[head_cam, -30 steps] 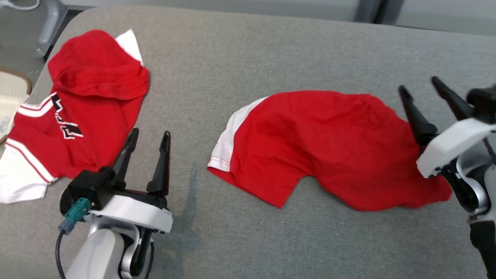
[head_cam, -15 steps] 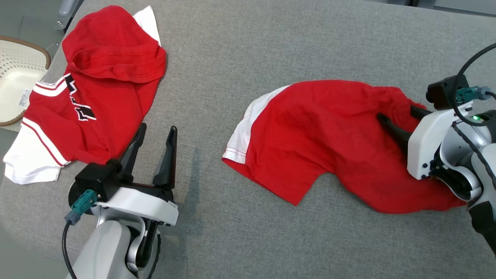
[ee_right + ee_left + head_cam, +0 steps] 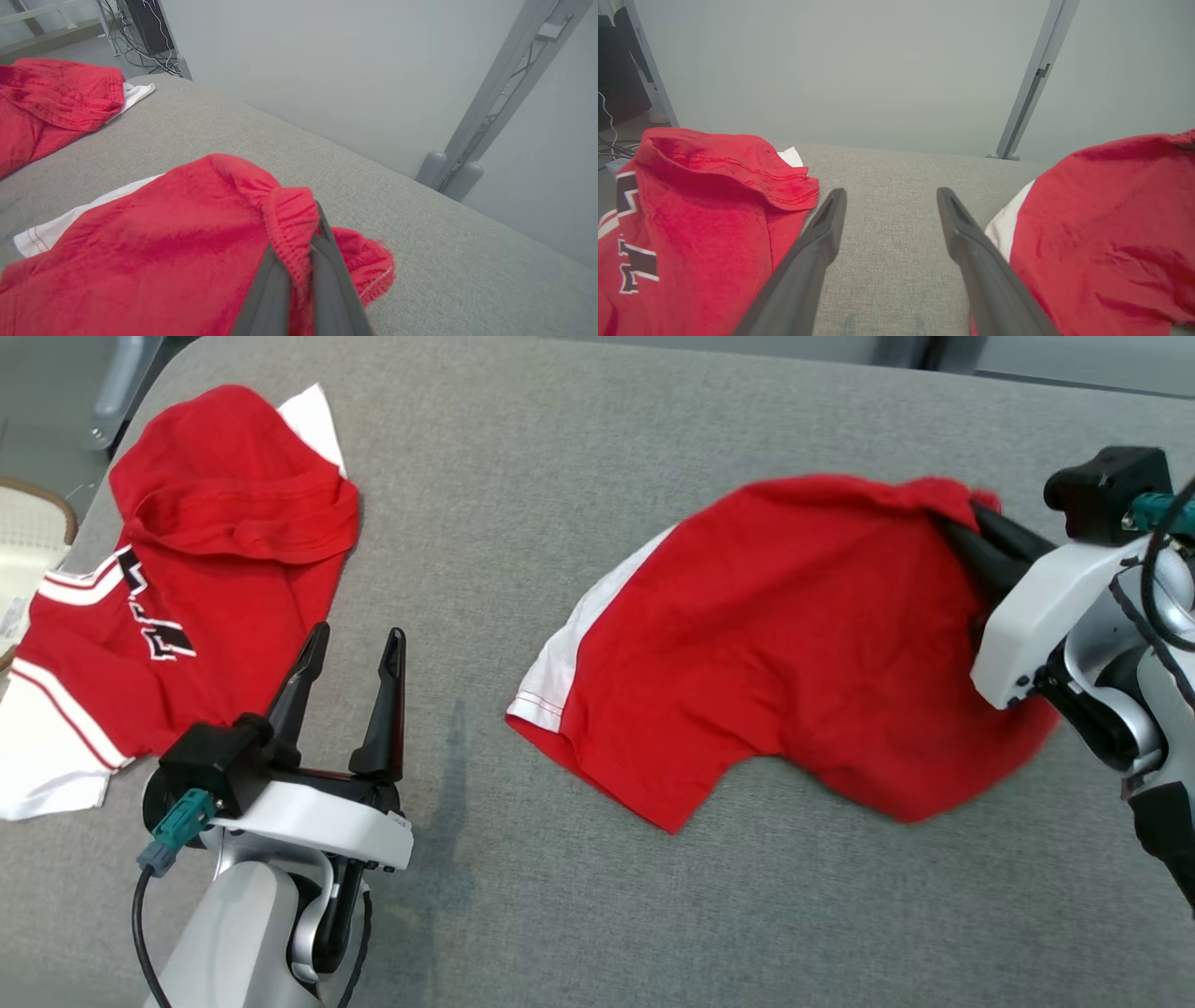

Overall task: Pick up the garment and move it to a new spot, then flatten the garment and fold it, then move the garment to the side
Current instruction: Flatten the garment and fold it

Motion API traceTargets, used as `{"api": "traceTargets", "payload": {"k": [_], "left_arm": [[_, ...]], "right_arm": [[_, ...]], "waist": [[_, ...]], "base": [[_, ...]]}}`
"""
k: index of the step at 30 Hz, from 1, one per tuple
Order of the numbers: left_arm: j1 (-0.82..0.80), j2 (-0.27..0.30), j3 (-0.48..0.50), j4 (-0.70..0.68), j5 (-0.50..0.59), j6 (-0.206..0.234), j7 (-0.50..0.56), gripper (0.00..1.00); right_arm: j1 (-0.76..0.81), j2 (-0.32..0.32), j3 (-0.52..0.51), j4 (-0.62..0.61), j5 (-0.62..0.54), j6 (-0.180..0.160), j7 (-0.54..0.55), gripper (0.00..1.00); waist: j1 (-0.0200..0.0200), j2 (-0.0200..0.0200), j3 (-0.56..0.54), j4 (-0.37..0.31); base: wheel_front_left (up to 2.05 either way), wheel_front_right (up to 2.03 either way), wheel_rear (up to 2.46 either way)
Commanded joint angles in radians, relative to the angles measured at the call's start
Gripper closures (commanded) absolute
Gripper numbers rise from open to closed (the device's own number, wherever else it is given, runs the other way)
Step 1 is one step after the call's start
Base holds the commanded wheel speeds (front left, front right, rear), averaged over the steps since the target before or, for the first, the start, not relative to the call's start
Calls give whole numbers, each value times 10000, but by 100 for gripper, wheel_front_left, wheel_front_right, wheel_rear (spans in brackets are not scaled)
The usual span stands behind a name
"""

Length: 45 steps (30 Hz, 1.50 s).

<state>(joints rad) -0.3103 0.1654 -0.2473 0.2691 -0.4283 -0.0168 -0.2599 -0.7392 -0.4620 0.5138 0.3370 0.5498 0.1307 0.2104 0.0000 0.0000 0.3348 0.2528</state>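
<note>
Head view: the right pincer (image 3: 963, 527) is clenched on the far edge of the soft red-and-white garment (image 3: 775, 644), partly raised off the grey woven bench (image 3: 579, 467), so moving, flattening and folding seem left; left wrist view: left pincer (image 3: 891, 191) splayed, empty; right wrist view: its ribbed hem bunched in that grip.

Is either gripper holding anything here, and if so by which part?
The right gripper is shut on the red garment, pinching its gathered edge at the garment's right end. The left gripper is open and holds nothing.
</note>
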Motion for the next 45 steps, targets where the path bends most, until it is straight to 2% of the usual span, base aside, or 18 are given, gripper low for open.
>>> {"api": "traceTargets", "payload": {"k": [1, 5, 9, 16, 17, 21, 25, 32, 33, 34, 35, 39, 45], "left_arm": [[132, 25, 52, -40, 89, -23, -30, 0], [264, 133, 152, -79, 130, 53, -31, 0], [499, 261, 215, -168, 126, 144, -23, 0], [808, 434, 264, -442, 71, 318, 165, 0], [842, 490, 281, -558, 63, 353, 209, 0], [973, 548, 251, -644, 37, 381, 291, 0], [1010, 596, 219, -758, 10, 433, 382, 0], [1261, 677, 225, -919, -43, 533, 523, 0], [1301, 674, 210, -946, -45, 541, 555, 0], [1346, 682, 199, -960, -49, 562, 577, 0], [1384, 695, 190, -991, -46, 585, 592, 0], [1435, 759, 194, -1099, -45, 653, 615, 0], [1667, 846, 234, -1209, -54, 817, 644, 0]], "right_arm": [[-54, 60, -109, -240, -142, 2, -242, 100], [627, 326, -415, -1265, -591, 2, -565, 100], [1993, 640, -1149, -2533, -1109, 2, -585, 100], [5283, 1692, -3217, -3927, -1797, 2, -450, 100], [6101, 2079, -3723, -4052, -1914, 4, -514, 100], [7064, 2558, -4183, -3910, -2050, 2, -748, 100], [7916, 3083, -4332, -3268, -2051, 2, -1190, 100], [7904, 3448, -4082, -1738, -1709, 2, -2069, 100], [7838, 3465, -4064, -1581, -1622, 2, -2153, 73], [7788, 3469, -4019, -1440, -1612, 2, -2248, 33], [7748, 3475, -4000, -1369, -1590, 2, -2373, 0], [7571, 3507, -4285, -1410, -1664, 2, -2919, 0], [7467, 3651, -5060, -2404, -2114, 2, -3606, 0]], "waist": [[0, 0, -152, -180], [0, 0, -396, -522], [0, 0, -646, -889], [0, 0, -964, -1379], [0, 0, -1011, -1471], [0, 0, -1080, -1561], [0, 0, -1173, -1650], [0, 0, -1304, -1852], [0, 0, -1321, -1865], [0, 0, -1340, -1879], [0, 0, -1361, -1889], [0, 0, -1492, -1943], [0, 0, -1810, -2045]], "base": [[0, 0, 0], [0, 0, 0], [0, 0, 0], [0, 0, 0], [0, 0, 0], [0, 0, 0], [0, 0, 0], [0, 0, 0], [0, 0, 0], [0, 0, 0], [0, 0, 0], [0, 0, 0], [0, 0, 0]]}}
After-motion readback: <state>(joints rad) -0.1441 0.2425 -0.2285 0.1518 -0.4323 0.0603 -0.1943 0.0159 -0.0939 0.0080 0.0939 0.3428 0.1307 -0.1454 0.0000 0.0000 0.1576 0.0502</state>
